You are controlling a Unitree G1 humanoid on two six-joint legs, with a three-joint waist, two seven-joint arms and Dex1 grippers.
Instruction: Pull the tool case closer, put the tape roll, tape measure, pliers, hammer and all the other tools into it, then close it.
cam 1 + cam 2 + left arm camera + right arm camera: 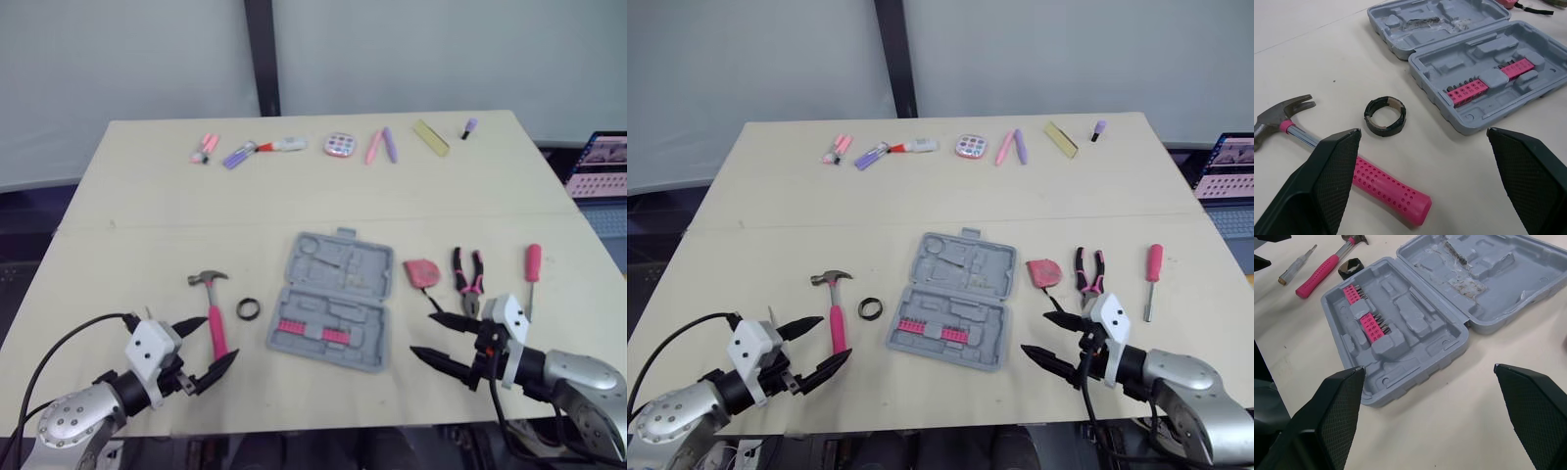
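The tool case [338, 299] lies open and flat in the middle of the table [147, 225], its grey moulded halves both facing up. The lid half, with the carrying handle, is on the far side. The near half holds two pink bit strips [1466, 91] seated in their slots, and the other recesses are empty. Any lettering on the plastic is too faint to read.

Just to the case's left sits the tape roll [248, 309], a small black ring, and beside that the hammer [214, 313], with its head pointing away and its pink dotted handle toward the table's near edge. A small clear-handled driver [1298, 265] lies near the hammer's handle. To the right of the case are the pink tape measure [422, 272], then the pliers [468, 279] with pink-and-black grips, then a screwdriver [532, 274] with a pink handle, each apart from the next.

The left hand [217, 340] hovers by the end of the hammer's handle, fingers spread wide and gripping nothing. The right hand [421, 333] hangs just right of the case's near corner, also spread and empty.

Along the far edge runs a row of pink and purple pens [382, 145], a round pink compact [340, 145] and a yellow strip [430, 137]. A laptop [598, 166] stands off the table's right side, its screen too small to read
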